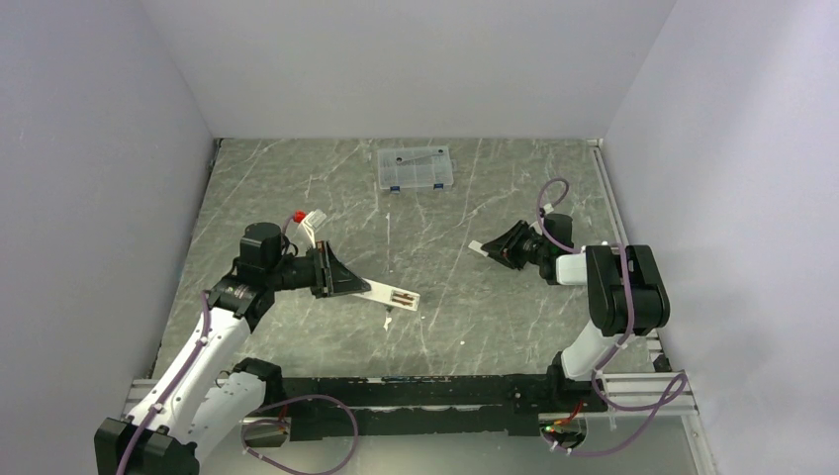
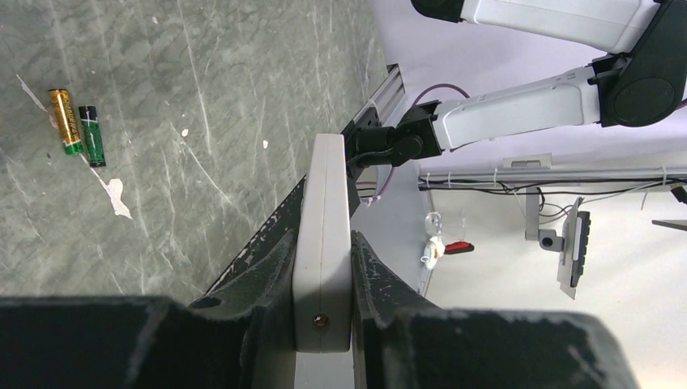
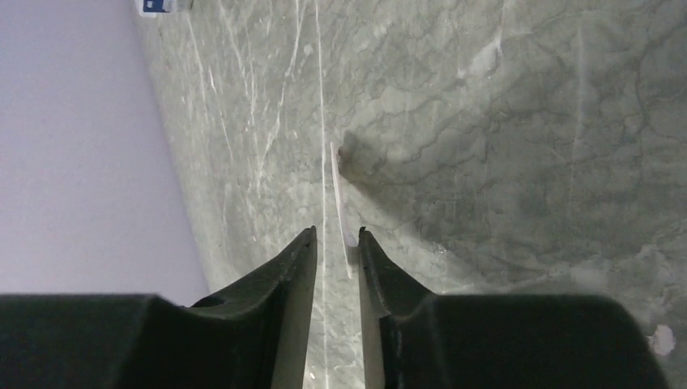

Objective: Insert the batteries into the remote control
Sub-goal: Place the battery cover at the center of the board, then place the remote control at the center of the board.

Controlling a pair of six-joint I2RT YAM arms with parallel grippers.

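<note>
Overhead, the left gripper (image 1: 341,274) sat left of centre, its fingers pressed onto the remote control (image 1: 381,291). The remote jutted out toward the middle of the frame as a slim white bar raised over the grey marbled table (image 1: 297,198). A copper-and-dark patch showed at the bar's free end; from that view it could not be told whether it belonged to the remote or lay on the table beneath.

Seen from the left wrist, the remote ran up the middle of the frame, clamped on both sides by the black fingers (image 2: 267,267), with a small round dot near its lower end. The batteries (image 2: 78,128) lay on the table at the upper left of that frame, well apart from the remote. They lay side by side and just touching, one copper-orange and one dark green-black, next to a thin white streak in the surface.

Right of centre in the overhead view, the right gripper (image 1: 500,247) pointed left, with a small white cover piece (image 1: 478,247) at its tip. From the right wrist the fingers (image 3: 296,259) stood close together with the cover edge-on in the narrow gap, lying against the right-hand finger. A slit of daylight remained on the other side, so a true pinch could not be confirmed.

A clear compartment box (image 1: 415,167) sat at the top centre of the overhead frame, far from both grippers.
</note>
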